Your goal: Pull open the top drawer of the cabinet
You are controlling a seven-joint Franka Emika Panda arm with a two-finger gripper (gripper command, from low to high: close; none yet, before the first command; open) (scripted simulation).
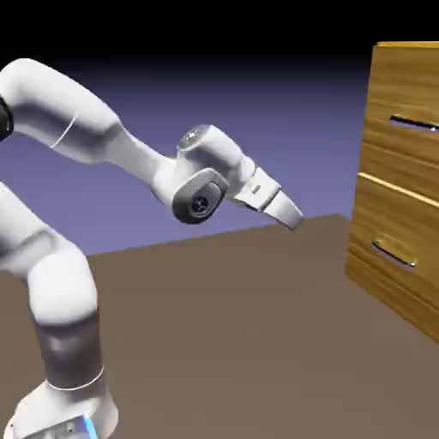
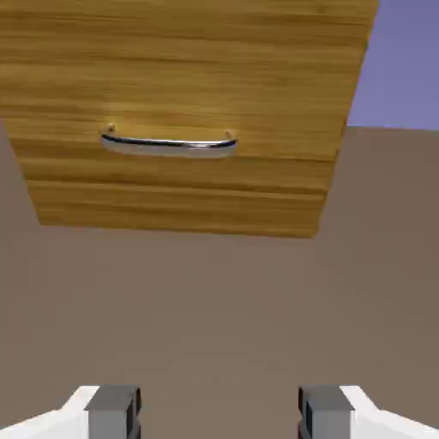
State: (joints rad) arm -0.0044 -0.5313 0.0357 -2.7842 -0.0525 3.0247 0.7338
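From outside, the gripper [image 1: 292,220] hangs short of the cabinet [image 1: 403,73], pointing down; the top drawer [image 1: 384,146] sits closed above the lower one. From the hand, spread, empty fingertips leave room for a handle [image 2: 169,146].

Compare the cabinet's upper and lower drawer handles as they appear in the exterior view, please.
The upper handle looks mostly dark, while the lower handle shows brighter silver. The upper handle is cut off by the picture's right edge; the lower handle shows whole. Both are slim horizontal bars on wood-grain fronts.
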